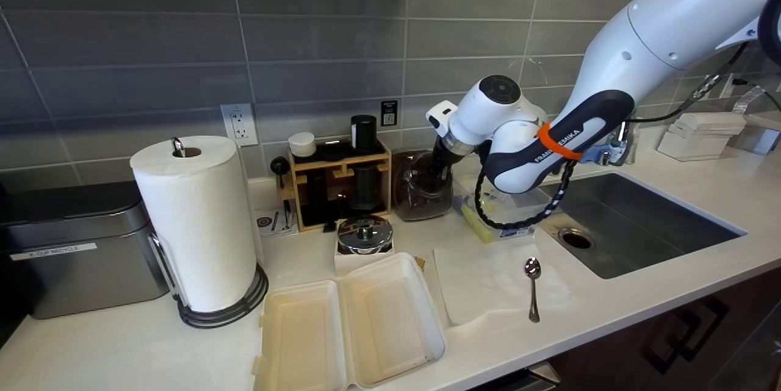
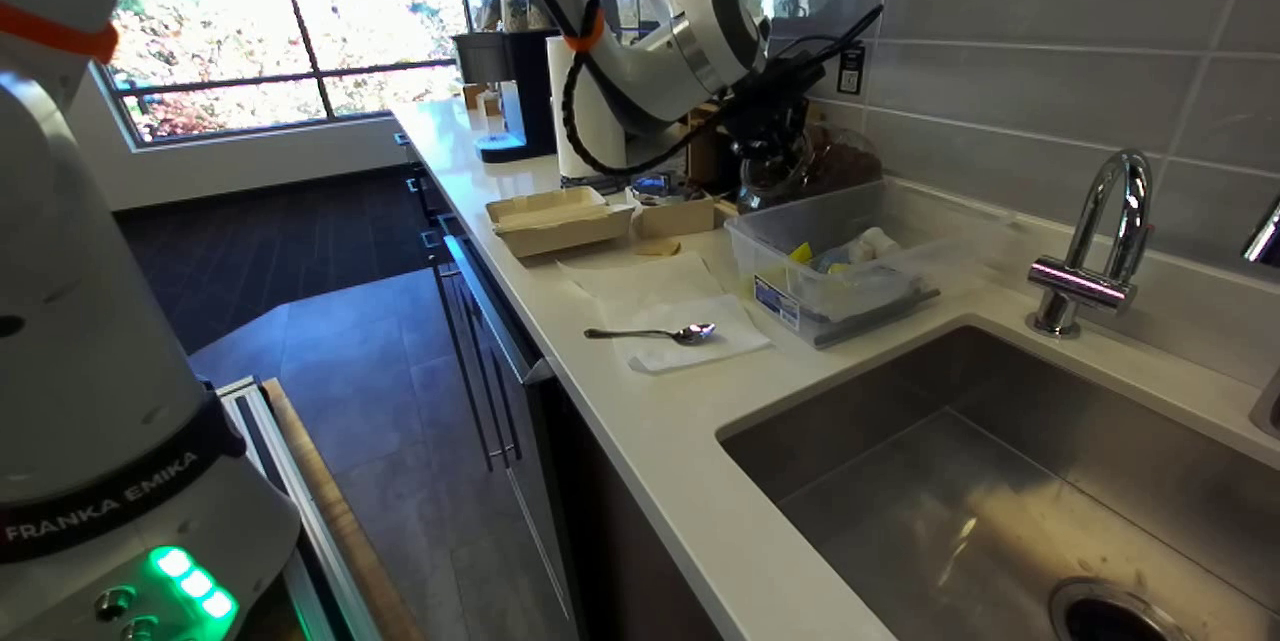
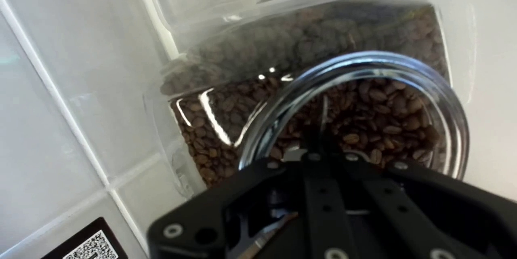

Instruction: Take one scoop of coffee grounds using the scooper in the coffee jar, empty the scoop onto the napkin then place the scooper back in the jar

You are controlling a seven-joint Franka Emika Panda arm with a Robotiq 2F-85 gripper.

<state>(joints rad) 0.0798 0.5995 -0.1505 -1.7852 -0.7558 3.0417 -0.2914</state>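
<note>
At the far left of the counter [image 1: 116, 351] we see a metal bin [image 1: 85, 269], then a paper-towel roll [image 1: 198, 226], an unfolded takeout container [image 1: 351, 324] and the wooden rack [image 1: 345, 166]. Next stands the glass coffee jar [image 1: 421, 200], with brown coffee beans [image 3: 379, 125] inside. At its round mouth we find the gripper [image 3: 329, 150], jaws narrow and side by side; we cannot tell whether the scooper is between them. Further right we see the white napkin [image 2: 690, 353] with a silver spoon [image 1: 532, 268] lying on it, and then the sink [image 1: 659, 214].
</note>
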